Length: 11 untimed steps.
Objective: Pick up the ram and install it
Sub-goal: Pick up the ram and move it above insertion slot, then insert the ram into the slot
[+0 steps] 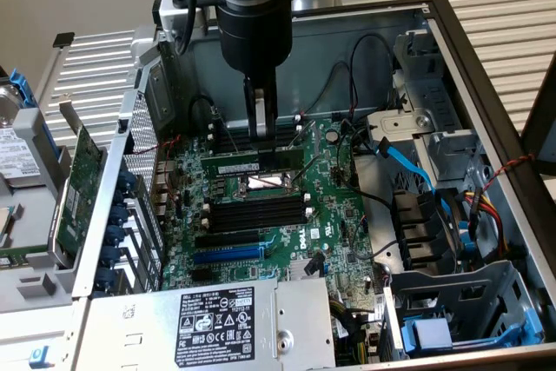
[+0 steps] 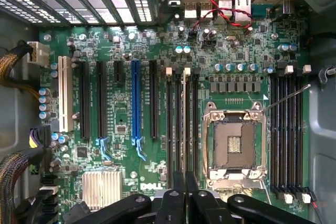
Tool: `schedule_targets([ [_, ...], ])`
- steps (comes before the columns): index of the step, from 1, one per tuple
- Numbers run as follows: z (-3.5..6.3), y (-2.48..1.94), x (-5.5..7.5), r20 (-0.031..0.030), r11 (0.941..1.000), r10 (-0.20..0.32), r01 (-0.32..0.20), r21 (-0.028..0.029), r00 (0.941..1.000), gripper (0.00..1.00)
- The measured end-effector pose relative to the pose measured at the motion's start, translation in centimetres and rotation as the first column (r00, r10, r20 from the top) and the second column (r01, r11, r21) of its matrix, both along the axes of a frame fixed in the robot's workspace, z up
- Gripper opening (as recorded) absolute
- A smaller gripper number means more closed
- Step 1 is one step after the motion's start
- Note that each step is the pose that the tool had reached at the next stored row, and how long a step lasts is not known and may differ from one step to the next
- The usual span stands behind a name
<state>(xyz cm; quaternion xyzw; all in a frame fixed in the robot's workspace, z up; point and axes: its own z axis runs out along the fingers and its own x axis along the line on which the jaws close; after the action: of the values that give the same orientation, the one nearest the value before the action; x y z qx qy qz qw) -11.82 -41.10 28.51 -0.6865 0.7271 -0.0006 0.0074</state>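
Observation:
The ram (image 1: 252, 162), a narrow green stick with a white label, is held on edge in the air inside the open computer case, over the slot bank on the CPU socket's near side. My gripper (image 1: 263, 141) comes straight down on its top edge and is shut on it. In the wrist view the ram (image 2: 182, 124) shows edge-on as a thin pale line between my black fingers (image 2: 173, 203), lying over the black slots beside the CPU socket (image 2: 233, 142). It is not seated in a slot.
Empty black slots (image 1: 252, 212) lie on the socket's near side. A broad green expansion card (image 1: 82, 171) leans outside the case at the exterior view's left. The power supply (image 1: 217, 319) is in front, and a blue cable (image 1: 404, 158) and drive bays (image 1: 460, 301) are at the right.

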Motion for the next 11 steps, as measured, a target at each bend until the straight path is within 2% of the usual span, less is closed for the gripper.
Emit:
schedule_targets([
  [11,0.01,-0.03,0.0,-0.0003,1.0,0.0,0.0,-0.0002,1.0,0.13],
])
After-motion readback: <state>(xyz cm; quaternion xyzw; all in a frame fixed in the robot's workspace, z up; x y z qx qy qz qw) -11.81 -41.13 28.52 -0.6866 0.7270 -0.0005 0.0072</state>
